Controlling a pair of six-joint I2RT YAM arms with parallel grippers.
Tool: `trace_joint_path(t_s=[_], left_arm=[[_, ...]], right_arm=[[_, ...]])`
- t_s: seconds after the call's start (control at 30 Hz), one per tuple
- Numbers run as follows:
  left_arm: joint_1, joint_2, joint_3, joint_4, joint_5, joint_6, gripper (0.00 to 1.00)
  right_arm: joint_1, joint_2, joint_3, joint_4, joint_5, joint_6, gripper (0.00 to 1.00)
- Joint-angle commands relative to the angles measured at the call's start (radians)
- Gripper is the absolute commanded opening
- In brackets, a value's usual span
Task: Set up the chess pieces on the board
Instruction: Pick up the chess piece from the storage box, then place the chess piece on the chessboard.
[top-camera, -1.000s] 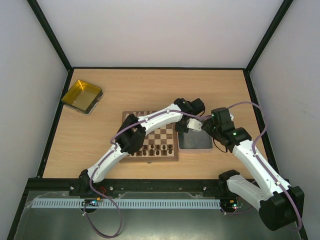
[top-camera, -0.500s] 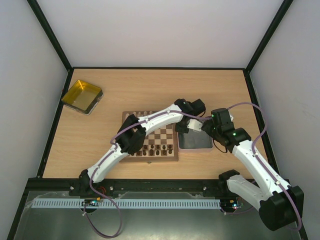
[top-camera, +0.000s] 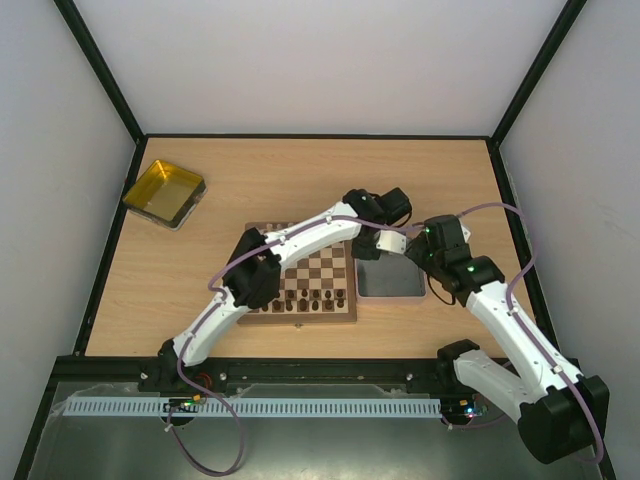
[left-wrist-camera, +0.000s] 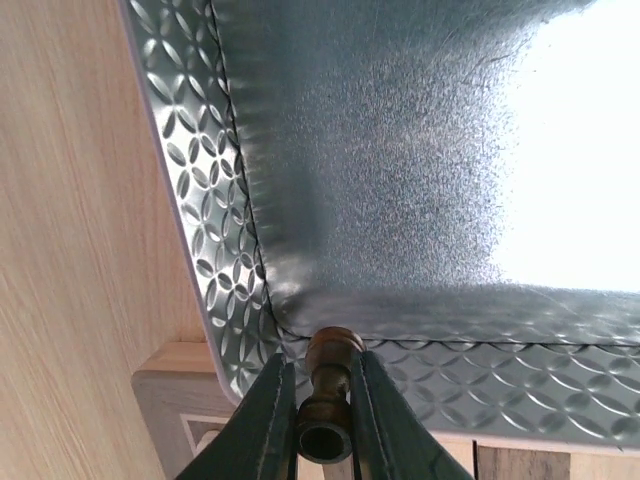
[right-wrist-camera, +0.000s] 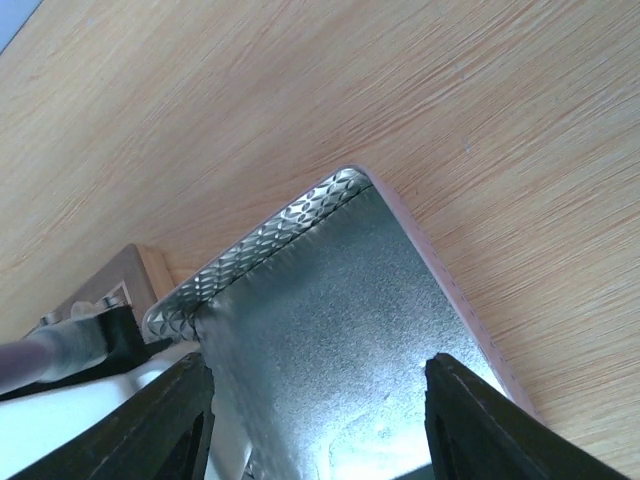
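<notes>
Your left gripper (left-wrist-camera: 322, 420) is clamped on one dark brown piece (left-wrist-camera: 330, 372). In the left wrist view the piece sits at bottom centre, pinched between the two dark fingers (left-wrist-camera: 272, 415). Its round end faces the camera and its other end pokes out past the fingertips. It hangs over the patterned corner rim of the grey tray (left-wrist-camera: 205, 250), with a corner of the board (left-wrist-camera: 168, 392) just below left of it and bare table (left-wrist-camera: 70, 200) filling the left side of the frame. In the top view that gripper (top-camera: 366, 249) is at centre right, at the seam between the board (top-camera: 322, 268) and the tray (top-camera: 392, 284), which lie side by side; you can't tell whether they touch. A row of dark pieces (top-camera: 314, 297) stands along the lower part of the board, and the ones at its upper edge are too small to sort. Your right gripper (right-wrist-camera: 315, 430) is spread wide with nothing between its fingers (right-wrist-camera: 150, 430), which sit at the bottom corners of the right wrist frame over the tray floor (right-wrist-camera: 330, 330). In the top view it (top-camera: 418, 254) is just right of the left one, above the tray's upper edge. The yellow tray (top-camera: 163, 191) is at upper left of the table, well apart from the board.
</notes>
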Motion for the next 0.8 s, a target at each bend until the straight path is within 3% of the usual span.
trace_joint_path(t_s=[0.0,0.17,0.33,0.77], left_arm=[[-0.006,-0.077,0.032,-0.036,0.013,-0.026,0.02],[0.004,-0.117,0.084,-0.096,0.002,-0.047,0.02],[0.050,-0.276,0.059,-0.155,0.052,-0.122,0.02],[0.226,-0.849,-0.468,-0.166,0.046,-0.225,0.02]], right_arm=[[-0.005,-0.007,0.019,-0.004,0.039,-0.015,0.57],[-0.005,-0.028,0.023,-0.005,0.046,-0.015,0.57],[-0.005,-0.051,0.018,0.012,0.027,-0.032,0.57],[-0.004,-0.060,-0.028,0.067,-0.047,-0.042,0.57]])
